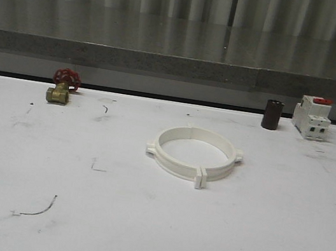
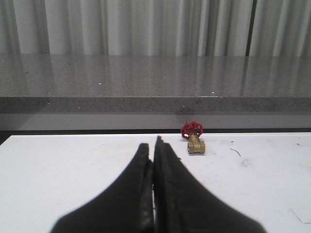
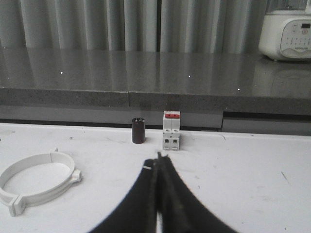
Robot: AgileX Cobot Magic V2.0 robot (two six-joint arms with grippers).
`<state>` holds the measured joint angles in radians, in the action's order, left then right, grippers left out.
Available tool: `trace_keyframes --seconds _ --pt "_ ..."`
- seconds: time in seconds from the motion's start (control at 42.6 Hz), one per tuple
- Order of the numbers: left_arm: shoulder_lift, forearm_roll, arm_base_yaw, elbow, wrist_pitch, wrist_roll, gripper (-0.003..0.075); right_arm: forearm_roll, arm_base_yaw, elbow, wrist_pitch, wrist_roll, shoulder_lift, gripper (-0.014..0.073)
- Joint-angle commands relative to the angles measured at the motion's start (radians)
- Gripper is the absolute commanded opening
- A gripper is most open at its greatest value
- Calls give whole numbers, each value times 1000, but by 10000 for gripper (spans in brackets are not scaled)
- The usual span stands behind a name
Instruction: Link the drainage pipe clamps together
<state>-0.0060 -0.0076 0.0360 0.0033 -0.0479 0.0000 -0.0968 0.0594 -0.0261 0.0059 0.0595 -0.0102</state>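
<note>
The drainage pipe clamps (image 1: 193,153) lie in the middle of the white table as two white half bands set together into one ring, with square tabs at the front and small lugs on both sides. In the right wrist view the same ring (image 3: 38,178) lies off to one side of my right gripper (image 3: 158,159), well apart from it. That gripper is shut with nothing between its black fingers. My left gripper (image 2: 151,143) is shut too and holds nothing; it hovers over bare table, pointing toward the brass valve.
A brass valve with a red handwheel (image 1: 63,86) sits at the back left. A dark cylinder (image 1: 272,114) and a white switch with a red top (image 1: 312,117) stand at the back right. A grey ledge (image 1: 178,66) runs behind the table. A white appliance (image 3: 287,34) rests on it.
</note>
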Motion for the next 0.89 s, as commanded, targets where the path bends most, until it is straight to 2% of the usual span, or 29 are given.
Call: trace_keyframes --seconds 0.0,0.611,0.869 --pt "-10 -2 10 23 79 -10 -20 -5 -7 4 -116 5 -16 -69" --pt "-10 -2 10 23 79 -10 -20 -4 -21 3 -103 -16 -17 -69" --pt "-10 -2 10 23 79 -10 -20 51 -54 3 -68 -48 -17 -69"
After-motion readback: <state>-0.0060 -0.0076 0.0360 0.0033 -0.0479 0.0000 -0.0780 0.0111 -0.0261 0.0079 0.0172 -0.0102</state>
